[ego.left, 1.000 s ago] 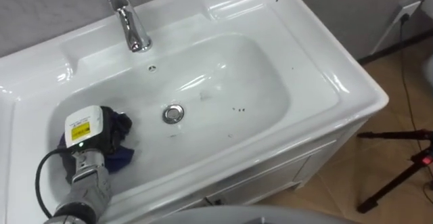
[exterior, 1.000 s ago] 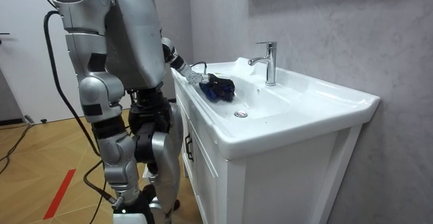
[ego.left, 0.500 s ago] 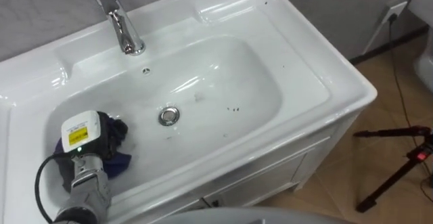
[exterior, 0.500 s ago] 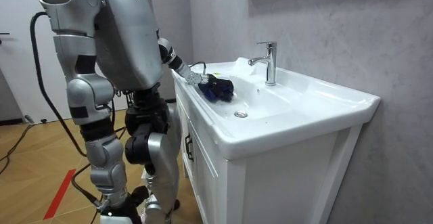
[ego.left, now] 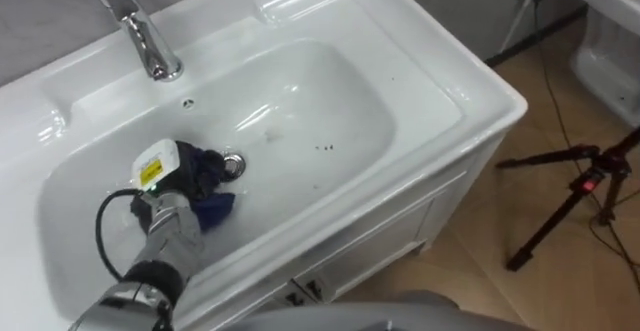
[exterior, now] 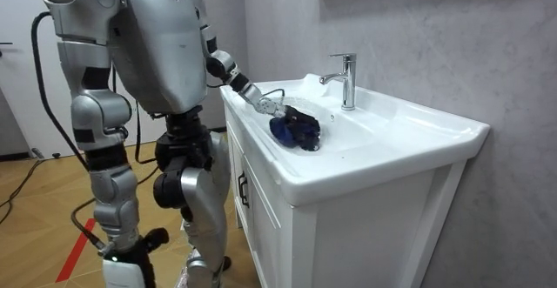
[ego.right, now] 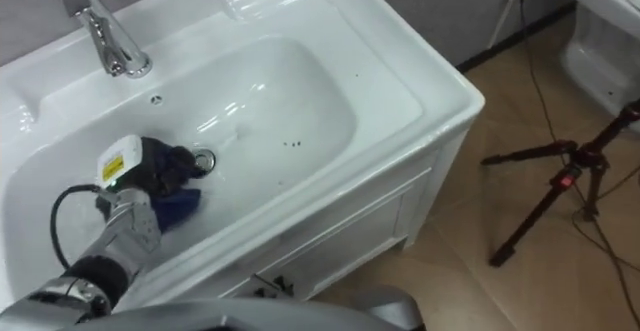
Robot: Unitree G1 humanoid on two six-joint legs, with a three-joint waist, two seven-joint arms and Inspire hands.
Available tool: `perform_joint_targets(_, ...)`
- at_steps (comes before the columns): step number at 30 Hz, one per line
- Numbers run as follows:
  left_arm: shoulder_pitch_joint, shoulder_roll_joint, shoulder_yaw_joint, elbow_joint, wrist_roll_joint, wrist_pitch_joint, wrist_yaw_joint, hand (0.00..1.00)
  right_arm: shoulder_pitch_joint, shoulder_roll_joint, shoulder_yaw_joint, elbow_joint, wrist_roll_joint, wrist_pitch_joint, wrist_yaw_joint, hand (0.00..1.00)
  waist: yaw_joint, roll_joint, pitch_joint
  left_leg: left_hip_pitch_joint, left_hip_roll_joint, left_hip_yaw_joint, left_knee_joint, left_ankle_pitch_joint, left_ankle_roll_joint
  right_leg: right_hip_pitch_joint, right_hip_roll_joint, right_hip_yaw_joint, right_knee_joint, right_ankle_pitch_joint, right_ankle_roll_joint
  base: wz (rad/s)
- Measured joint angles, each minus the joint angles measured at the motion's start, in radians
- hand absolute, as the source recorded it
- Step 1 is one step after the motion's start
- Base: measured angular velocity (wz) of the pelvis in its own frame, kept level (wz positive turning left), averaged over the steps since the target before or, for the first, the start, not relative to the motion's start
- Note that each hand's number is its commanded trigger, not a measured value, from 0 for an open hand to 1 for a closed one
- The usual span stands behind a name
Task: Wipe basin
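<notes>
A: Where is the cloth sitting?
B: My left robot hand (ego.left: 180, 178) is curling round the blue cloth (ego.left: 213, 209) in the basin (ego.left: 330, 81), beside the drain (ego.left: 234, 164). I'm planning on pressing flat, sweeping toward the dark specks (ego.left: 324, 149) beyond.

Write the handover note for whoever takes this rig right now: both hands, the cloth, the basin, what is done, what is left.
Left hand: down in the white ceramic basin, on the bunched dark blue cloth beside the round metal drain; its grip cannot be seen.
Right hand: hangs idle at the robot's side.
Done: the cloth is in the bowl at the drain; how much has been wiped cannot be read.
Left: small dark specks lie right of the drain, probably the next pass.
</notes>
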Motion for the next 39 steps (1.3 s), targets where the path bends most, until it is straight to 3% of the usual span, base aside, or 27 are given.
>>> perform_joint_targets(4, -0.071, -0.008, -0.098, -0.043, -0.175, 0.011, -0.072, 1.0, 0.004, -0.003, 0.025, 0.0, -0.001, 0.024, 0.014, 0.0, -0.052, 0.0, 0.0028, -0.017, -0.012, 0.006, 0.0, 0.0, 0.001, -0.022, -0.016, 0.003, 0.013, 0.0, 0.016, -0.03)
perform_joint_targets(7, -0.126, -0.05, -0.192, -0.091, -0.275, 0.006, -0.119, 1.0, 0.002, 0.0, 0.057, -0.004, -0.013, 0.036, 0.027, 0.0, -0.08, -0.006, 0.007, -0.016, -0.026, 0.02, 0.0, -0.002, 0.005, -0.024, -0.029, 0.006, 0.016, -0.001, 0.032, -0.01)
perform_joint_targets(9, -0.163, -0.076, -0.267, -0.131, -0.344, -0.011, -0.14, 1.0, -0.011, 0.002, 0.092, -0.004, -0.033, 0.045, 0.037, 0.0, -0.091, 0.0, 0.0105, -0.015, -0.026, 0.032, 0.0, -0.013, 0.021, -0.017, -0.031, 0.005, 0.004, 0.005, 0.045, 0.0)
perform_joint_targets(16, -0.17, -0.081, -0.279, -0.158, -0.495, -0.033, -0.207, 1.0, -0.021, 0.022, 0.126, -0.06, -0.076, 0.054, 0.046, 0.0, -0.094, 0.017, 0.0193, -0.017, -0.037, 0.033, 0.0, -0.031, 0.05, -0.018, -0.045, 0.006, -0.001, 0.011, 0.069, 0.01)
perform_joint_targets(21, -0.171, -0.094, -0.287, -0.164, -0.5, -0.049, -0.218, 1.0, -0.042, 0.028, 0.188, -0.068, -0.079, 0.055, 0.043, 0.0, -0.094, 0.025, 0.0178, -0.03, -0.047, 0.034, 0.0, -0.04, 0.064, -0.031, -0.05, 0.009, 0.001, 0.017, 0.083, 0.0)
perform_joint_targets(30, -0.169, -0.093, -0.289, -0.164, -0.53, -0.05, -0.232, 1.0, -0.013, 0.034, 0.195, -0.07, -0.074, 0.056, 0.053, 0.0, -0.096, 0.027, 0.0166, -0.016, -0.054, 0.059, 0.0, -0.04, 0.065, -0.02, -0.052, 0.038, -0.009, 0.018, 0.094, -0.06)
perform_joint_targets(34, -0.166, -0.092, -0.303, -0.167, -0.58, -0.049, -0.237, 1.0, 0.007, 0.035, 0.195, -0.066, -0.074, 0.073, 0.074, 0.0, -0.1, 0.029, 0.0164, -0.003, -0.056, 0.076, 0.0, -0.041, 0.065, -0.007, -0.051, 0.05, -0.017, 0.02, 0.098, -0.08)
perform_joint_targets(39, -0.164, -0.092, -0.346, -0.243, -0.663, -0.045, -0.254, 1.0, 0.002, 0.032, 0.195, -0.066, -0.074, 0.086, 0.104, 0.0, -0.107, 0.039, 0.0159, -0.004, -0.05, 0.092, -0.006, -0.066, 0.083, -0.015, -0.043, 0.055, -0.017, 0.024, 0.106, -0.04)
